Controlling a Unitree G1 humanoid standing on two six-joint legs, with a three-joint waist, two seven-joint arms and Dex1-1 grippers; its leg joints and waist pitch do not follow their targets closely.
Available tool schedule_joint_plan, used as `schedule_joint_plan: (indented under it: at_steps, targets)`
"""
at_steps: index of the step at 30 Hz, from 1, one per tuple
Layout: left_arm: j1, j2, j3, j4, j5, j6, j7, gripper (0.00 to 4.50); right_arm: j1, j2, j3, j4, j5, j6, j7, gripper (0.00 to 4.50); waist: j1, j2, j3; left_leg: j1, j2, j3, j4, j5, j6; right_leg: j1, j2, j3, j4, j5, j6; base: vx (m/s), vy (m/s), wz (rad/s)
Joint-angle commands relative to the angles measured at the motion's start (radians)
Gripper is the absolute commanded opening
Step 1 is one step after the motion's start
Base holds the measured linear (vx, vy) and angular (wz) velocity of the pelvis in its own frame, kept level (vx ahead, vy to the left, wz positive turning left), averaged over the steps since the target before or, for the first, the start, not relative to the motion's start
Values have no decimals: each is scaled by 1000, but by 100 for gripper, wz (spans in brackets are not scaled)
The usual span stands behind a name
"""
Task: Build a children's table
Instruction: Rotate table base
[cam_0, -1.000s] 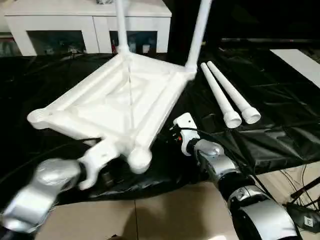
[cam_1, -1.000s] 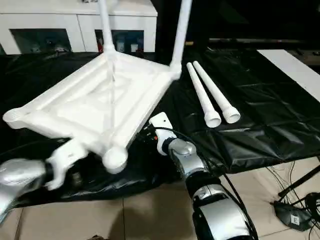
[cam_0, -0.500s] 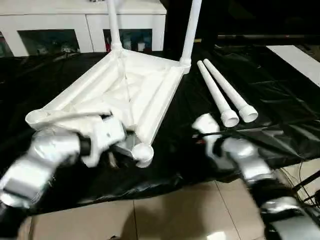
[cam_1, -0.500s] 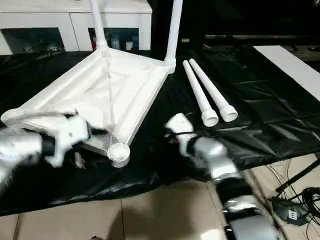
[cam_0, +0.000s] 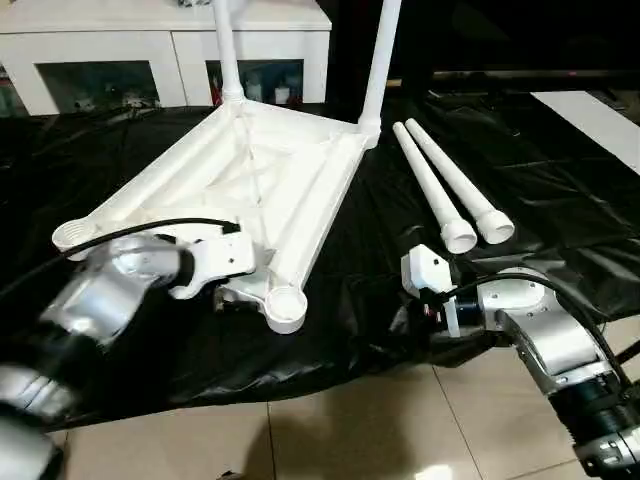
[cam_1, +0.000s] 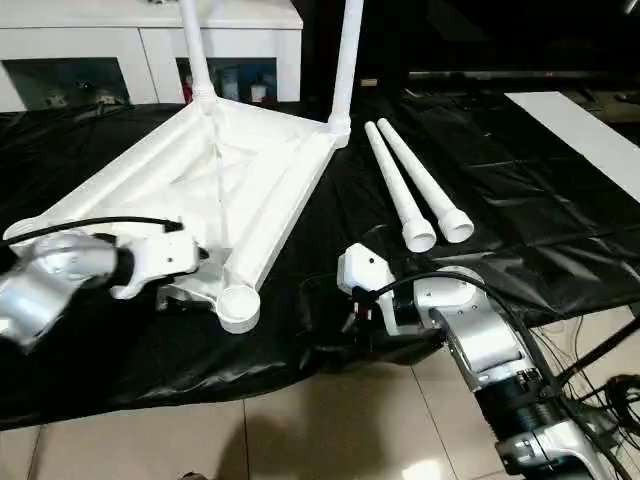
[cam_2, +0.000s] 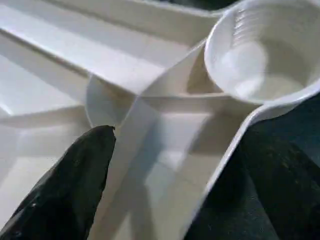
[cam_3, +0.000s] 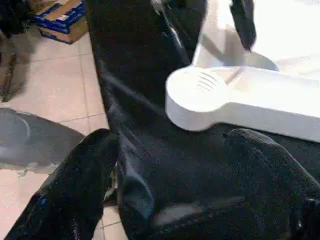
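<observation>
Beside the upturned table top's (cam_0: 250, 190) near corner socket (cam_0: 286, 306), left gripper (cam_2: 165, 165) jaws wide, straddling its rim; right gripper (cam_3: 170, 175) wide, empty, nearby.

Smooth white plastic tabletop (cam_0: 250, 180) (glossy)

I see the black-sheeted tabletop (cam_0: 560, 190) carrying the upturned children's table (cam_0: 250, 190) by my left hand (cam_0: 225, 262), two loose legs (cam_0: 450, 190) beyond my right hand (cam_0: 425, 290).
</observation>
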Motion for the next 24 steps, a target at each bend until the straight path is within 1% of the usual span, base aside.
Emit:
schedule_joint_plan:
  at_steps: [1, 2, 3, 4, 5, 6, 7, 9, 10, 11, 12, 14, 15, 16, 17, 19, 21, 22, 24]
  targets:
    - [-43, -15, -18, 76, 19, -25, -16, 418, 12, -14, 7, -47, 8, 28, 12, 385, 7, 19, -68, 26, 16, -10, -69, -248, 5, 45, -33, 26, -57, -70, -244, 0, 0, 0]
    - [-43, -15, -18, 76, 19, -25, -16, 410, 12, -14, 7, -47, 8, 28, 12, 385, 8, 19, -67, 27, 15, -8, -69, -253, 4, 44, -31, 26, -59, -77, -243, 0, 0, 0]
    - [-52, -14, -31, 99, 21, -18, -54, 408, 17, -21, 10, -60, 9, 38, 12, 385, 11, 18, -67, 28, 17, -9, -69, -259, 1, 44, -34, 27, -58, -84, -245, 0, 0, 0]
    - [-54, -12, -30, 100, 17, -11, -67, 408, 19, -23, 10, -62, 7, 40, 8, 385, 15, 23, -66, 29, 17, -10, -71, -268, -4, 44, -36, 27, -59, -103, -240, 0, 0, 0]
    - [-55, -11, -27, 100, 11, 0, -77, 399, 20, -26, 11, -63, 6, 41, 6, 385, 15, 20, -65, 28, 17, -10, -71, -272, -6, 44, -35, 27, -60, -109, -238, 0, 0, 0]
    - [-60, -13, -23, 113, 10, -5, -84, 372, 23, -30, 12, -73, 7, 51, 3, 385, 18, 20, -64, 30, 19, -10, -73, -283, -12, 42, -36, 27, -61, -124, -236, 0, 0, 0]
    - [-63, -12, -23, 121, 9, -3, -95, 372, 26, -33, 15, -78, 6, 55, -1, 385, 19, 21, -65, 30, 18, -10, -73, -289, -16, 43, -37, 27, -63, -134, -233, 0, 0, 0]
    - [-74, -19, -21, 155, 11, -14, -116, 362, 32, -37, 18, -91, 5, 68, -4, 385, 21, 21, -66, 29, 17, -11, -72, -281, -17, 44, -36, 27, -61, -119, -234, 0, 0, 0]
    - [-77, -21, -20, 162, 9, -12, -122, 351, 33, -37, 19, -92, 4, 70, -5, 385, 23, 21, -67, 29, 18, -11, -72, -271, -15, 45, -37, 27, -59, -102, -237, 0, 0, 0]
    - [-79, -22, -19, 168, 8, -10, -128, 329, 33, -38, 19, -94, 3, 71, -5, 385, 23, 22, -67, 29, 18, -11, -72, -267, -15, 44, -36, 27, -59, -95, -239, 0, 0, 0]
    - [-80, -24, -18, 175, 3, -5, -141, 329, 36, -37, 22, -96, 0, 74, -7, 385, 25, 19, -68, 30, 19, -10, -71, -258, -12, 45, -36, 26, -57, -77, -243, 0, 0, 0]
    - [-80, -27, -15, 170, -9, 12, -160, 315, 38, -37, 28, -97, -7, 76, -11, 385, 28, 21, -68, 29, 19, -10, -71, -250, -11, 45, -37, 26, -54, -65, -249, 0, 0, 0]
    - [-80, -28, -14, 169, -11, 15, -163, 315, 38, -36, 29, -98, -8, 77, -12, 385, 28, 20, -68, 30, 19, -10, -71, -251, -10, 45, -37, 25, -54, -64, -252, 0, 0, 0]
    - [-80, -31, -10, 166, -17, 24, -170, 287, 37, -36, 30, -99, -8, 79, -13, 385, 29, 19, -68, 29, 19, -9, -71, -251, -10, 46, -38, 26, -54, -63, -254, 0, 0, 0]
    - [-79, -38, -1, 160, -29, 40, -175, 281, 35, -33, 32, -95, -9, 79, -14, 385, 29, 19, -68, 29, 19, -10, -71, -248, -9, 46, -38, 26, -53, -60, -255, 0, 0, 0]
    - [-80, -45, 6, 161, -37, 50, -182, 279, 32, -30, 35, -93, -11, 80, -17, 385, 30, 17, -68, 28, 18, -9, -70, -242, -6, 47, -38, 26, -53, -55, -257, 0, 0, 0]
    - [-82, -53, 12, 165, -43, 65, -198, 246, 31, -29, 40, -91, -15, 81, -20, 385, 29, 16, -67, 28, 19, -9, -71, -243, -5, 47, -38, 26, -55, -67, -254, 0, 0, 0]
    - [-83, -54, 12, 165, -42, 71, -206, 237, 31, -28, 42, -90, -18, 80, -22, 385, 30, 17, -68, 27, 19, -9, -70, -241, -5, 48, -39, 26, -54, -67, -252, 0, 0, 0]
    - [-83, -54, 13, 159, -41, 104, -213, 232, 31, -29, 49, -88, -22, 77, -30, 385, 29, 17, -67, 26, 18, -10, -71, -238, -7, 49, -40, 26, -54, -68, -250, 0, 0, 0]
